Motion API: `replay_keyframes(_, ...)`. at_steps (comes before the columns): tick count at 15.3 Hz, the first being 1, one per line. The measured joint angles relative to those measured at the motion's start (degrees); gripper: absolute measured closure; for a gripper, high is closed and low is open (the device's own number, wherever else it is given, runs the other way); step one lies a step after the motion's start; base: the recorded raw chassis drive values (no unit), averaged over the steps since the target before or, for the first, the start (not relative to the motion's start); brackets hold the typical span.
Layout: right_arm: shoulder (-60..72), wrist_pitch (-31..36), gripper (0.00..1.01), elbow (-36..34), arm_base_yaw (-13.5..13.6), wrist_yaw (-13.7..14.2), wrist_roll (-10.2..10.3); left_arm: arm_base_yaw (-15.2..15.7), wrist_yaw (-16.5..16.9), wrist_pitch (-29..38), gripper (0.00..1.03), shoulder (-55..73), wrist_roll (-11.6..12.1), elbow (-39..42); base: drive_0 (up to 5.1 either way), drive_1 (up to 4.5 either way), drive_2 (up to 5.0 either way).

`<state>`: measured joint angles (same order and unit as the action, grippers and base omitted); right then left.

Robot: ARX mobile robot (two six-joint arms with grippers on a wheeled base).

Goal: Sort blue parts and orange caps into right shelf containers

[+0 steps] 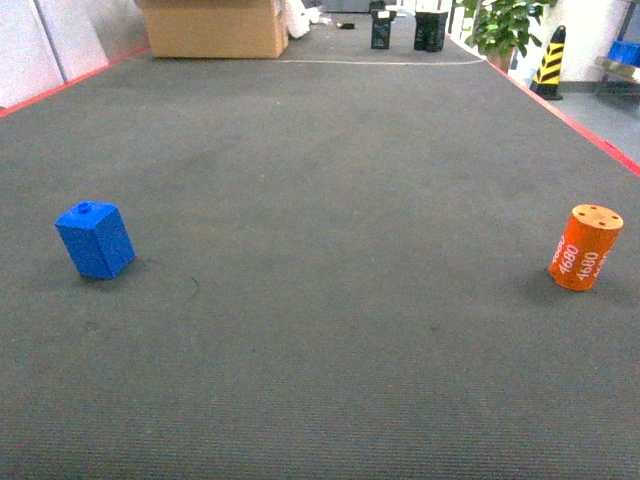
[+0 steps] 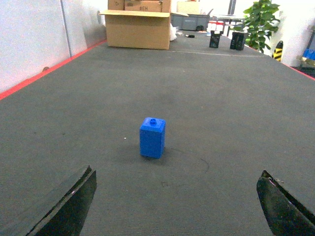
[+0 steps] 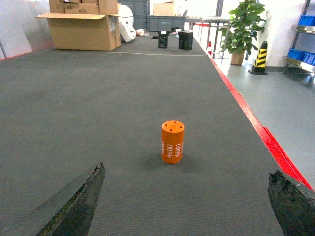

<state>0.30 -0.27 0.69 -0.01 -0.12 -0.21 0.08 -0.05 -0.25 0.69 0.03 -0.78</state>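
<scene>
One blue part stands on the dark mat at the left, slightly tilted in the head view. An orange cap marked "4680" stands upright at the right. Neither gripper shows in the head view. In the left wrist view the blue part sits ahead of my left gripper, which is open and holds nothing. My right gripper is also open and holds nothing, with the orange cap ahead of it and a little left of its centre. A metal shelf with blue containers stands far off to the right, beyond the table.
The table's red edge runs along the right, close to the cap. A cardboard box and black items stand at the far end. A potted plant and a yellow-black cone are on the floor beyond.
</scene>
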Motion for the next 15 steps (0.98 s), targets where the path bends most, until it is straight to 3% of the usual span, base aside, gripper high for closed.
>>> replay_keyframes(15,0.0,0.0,0.03,0.0,0.0,0.0,0.0,0.0,0.0,0.0,0.05,0.0,0.0,0.0,0.0,0.00,0.0)
